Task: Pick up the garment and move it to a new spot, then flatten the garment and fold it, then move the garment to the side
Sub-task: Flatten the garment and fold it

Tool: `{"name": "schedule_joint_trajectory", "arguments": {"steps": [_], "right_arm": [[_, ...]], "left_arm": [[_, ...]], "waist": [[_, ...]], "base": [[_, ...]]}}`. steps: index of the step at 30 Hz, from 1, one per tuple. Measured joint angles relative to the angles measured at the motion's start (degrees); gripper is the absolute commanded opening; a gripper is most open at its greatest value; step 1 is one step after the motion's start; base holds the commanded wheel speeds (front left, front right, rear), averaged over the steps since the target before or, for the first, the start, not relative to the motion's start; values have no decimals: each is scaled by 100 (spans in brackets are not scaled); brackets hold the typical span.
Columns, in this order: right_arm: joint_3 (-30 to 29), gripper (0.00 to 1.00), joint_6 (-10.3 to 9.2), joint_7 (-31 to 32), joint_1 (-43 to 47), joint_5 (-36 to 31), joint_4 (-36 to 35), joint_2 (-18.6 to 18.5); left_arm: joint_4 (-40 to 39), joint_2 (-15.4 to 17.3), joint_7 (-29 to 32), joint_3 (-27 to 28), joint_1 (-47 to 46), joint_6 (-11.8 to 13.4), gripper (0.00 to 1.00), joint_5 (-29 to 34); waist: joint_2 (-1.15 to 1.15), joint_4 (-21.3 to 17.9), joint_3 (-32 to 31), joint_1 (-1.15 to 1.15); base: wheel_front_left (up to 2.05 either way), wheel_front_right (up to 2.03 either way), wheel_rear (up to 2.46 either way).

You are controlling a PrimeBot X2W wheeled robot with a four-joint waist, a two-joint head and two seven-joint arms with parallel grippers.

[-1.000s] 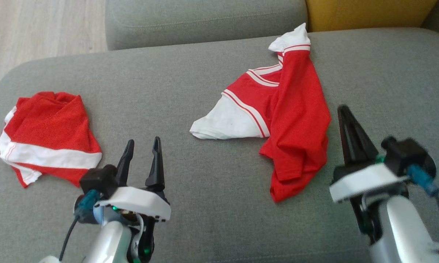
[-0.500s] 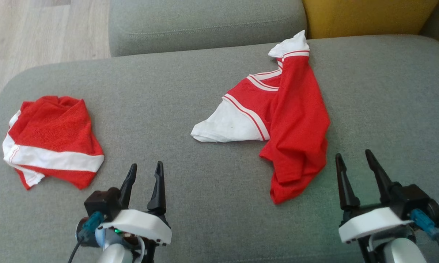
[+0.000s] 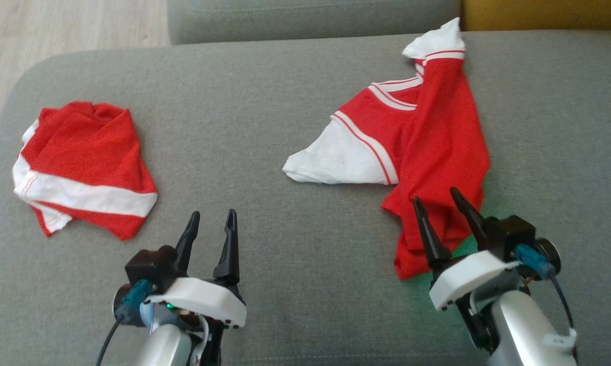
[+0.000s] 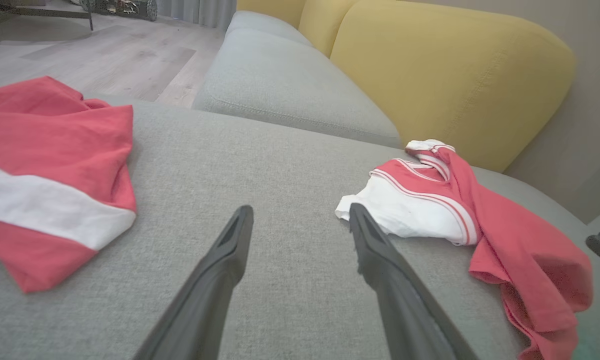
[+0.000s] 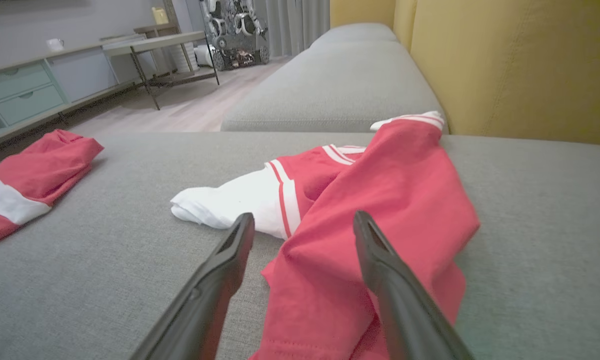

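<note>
A crumpled red and white garment (image 3: 427, 147) lies on the grey sofa seat (image 3: 285, 117) at the right. My right gripper (image 3: 436, 200) hangs open just above its near red end, fingers pointing at the cloth (image 5: 379, 210). The left wrist view shows the same garment (image 4: 479, 210) off to the right. Toward the seat's front left my left gripper (image 3: 212, 218) stands open over bare fabric, nothing between its fingers. A second red garment (image 3: 84, 168) with a white band lies bunched at the far left.
A grey cushion (image 3: 310, 18) and a yellow backrest (image 4: 444, 65) border the seat at the back. Wooden floor (image 3: 40, 25) lies beyond the sofa's left edge. A cabinet and a metal-legged table (image 5: 155, 45) stand across the room.
The head camera shifted, sliding the scene right and up. My right gripper moved forward and left, from beside the garment to over its near red end. The left gripper barely moved.
</note>
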Motion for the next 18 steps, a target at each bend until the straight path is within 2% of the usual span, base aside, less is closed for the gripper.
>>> {"name": "schedule_joint_trajectory", "arguments": {"steps": [9,10,11,18], "right_arm": [[-33,100,0,-1,-636,-212,1145,-4],[-45,41,0,-2,-683,-254,1252,-4],[-81,0,0,-9,-719,-310,1328,-4],[-130,0,0,-145,-892,-307,1661,-10]], "left_arm": [[64,4,0,-4,-124,0,100,-1],[64,4,0,-3,-151,0,100,-1],[65,3,0,-3,-171,0,100,-1],[93,3,0,-1,-221,1,100,-1]], "waist": [[0,290,242,0],[0,305,261,0],[0,315,278,0],[0,305,300,0]], "base": [[0,0,0],[0,0,0],[0,0,0],[0,0,0]]}}
